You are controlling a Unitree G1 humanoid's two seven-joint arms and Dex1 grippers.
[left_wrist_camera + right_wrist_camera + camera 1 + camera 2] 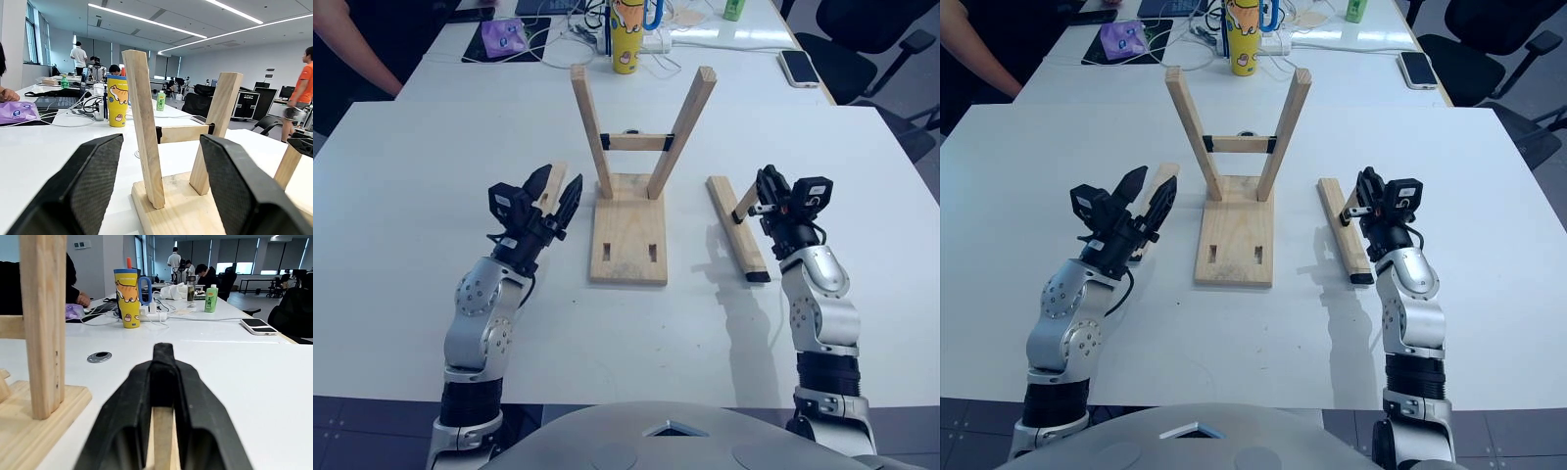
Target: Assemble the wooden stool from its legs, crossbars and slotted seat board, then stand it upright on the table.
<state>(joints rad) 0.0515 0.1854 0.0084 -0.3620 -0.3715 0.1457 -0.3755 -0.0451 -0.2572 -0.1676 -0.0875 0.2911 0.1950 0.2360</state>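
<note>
White desk (411, 196) carries the seat board (628, 245) between the spread left end effector (561, 177) and the right end effector (765, 186), which pinches a crossbar (745, 204).

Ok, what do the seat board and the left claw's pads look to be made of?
Seat board: pale wood, apparently unfinished; grain and knots show, with no gloss. Left claw pads: black, probably rubber, judging by the fine dimpled texture.
</note>
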